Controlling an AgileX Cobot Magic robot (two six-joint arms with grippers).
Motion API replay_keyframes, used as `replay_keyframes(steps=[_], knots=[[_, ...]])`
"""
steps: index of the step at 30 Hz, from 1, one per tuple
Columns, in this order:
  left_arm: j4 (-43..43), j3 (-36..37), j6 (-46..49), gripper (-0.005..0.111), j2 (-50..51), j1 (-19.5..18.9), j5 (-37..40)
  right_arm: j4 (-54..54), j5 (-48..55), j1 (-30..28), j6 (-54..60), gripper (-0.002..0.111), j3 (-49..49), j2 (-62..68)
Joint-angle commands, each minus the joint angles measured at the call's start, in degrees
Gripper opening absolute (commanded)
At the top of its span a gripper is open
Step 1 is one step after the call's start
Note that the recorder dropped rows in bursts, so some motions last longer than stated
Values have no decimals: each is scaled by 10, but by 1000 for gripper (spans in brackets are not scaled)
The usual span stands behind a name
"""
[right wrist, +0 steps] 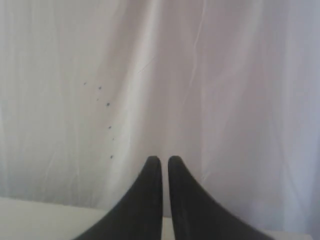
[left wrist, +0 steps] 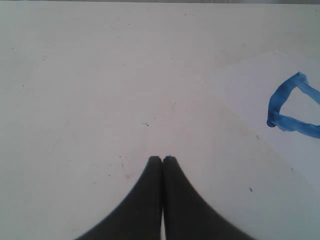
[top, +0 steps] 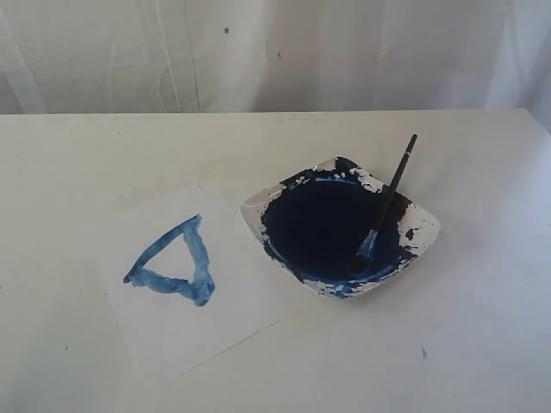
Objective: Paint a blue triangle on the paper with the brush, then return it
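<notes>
Table (top: 482, 344): brush (top: 385, 204) in dish (top: 253, 208), apart from fingers (left wrist: 142, 200).

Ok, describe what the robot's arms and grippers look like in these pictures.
The left gripper and the right gripper look alike. Each has two plain matte black fingers, broad at the base and curving inward to narrow rounded tips. No cables, markings or labels show. The arms themselves are out of every view.
</notes>
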State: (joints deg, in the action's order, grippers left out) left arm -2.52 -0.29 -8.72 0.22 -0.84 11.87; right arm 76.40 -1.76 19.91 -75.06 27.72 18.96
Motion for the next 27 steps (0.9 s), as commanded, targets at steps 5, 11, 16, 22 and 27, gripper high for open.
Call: replay_keyframes(steps=[5,11,16,22,27], knots=[[3,3,-3,0,-2,4,-2,0,82,-11,-62,5,-11,-61],[3,3,-3,0,-2,4,-2,-141,100,-11,26,5,-81,-62],[3,3,-3,0,-2,4,-2,-404,144,-11,339,5,-138,-71],[3,3,-3,0,-2,4,-2,-633,145,-11,616,5,-187,-121],[3,3,-3,0,-2,4,-2,-674,128,-11,686,5,-230,-168]])
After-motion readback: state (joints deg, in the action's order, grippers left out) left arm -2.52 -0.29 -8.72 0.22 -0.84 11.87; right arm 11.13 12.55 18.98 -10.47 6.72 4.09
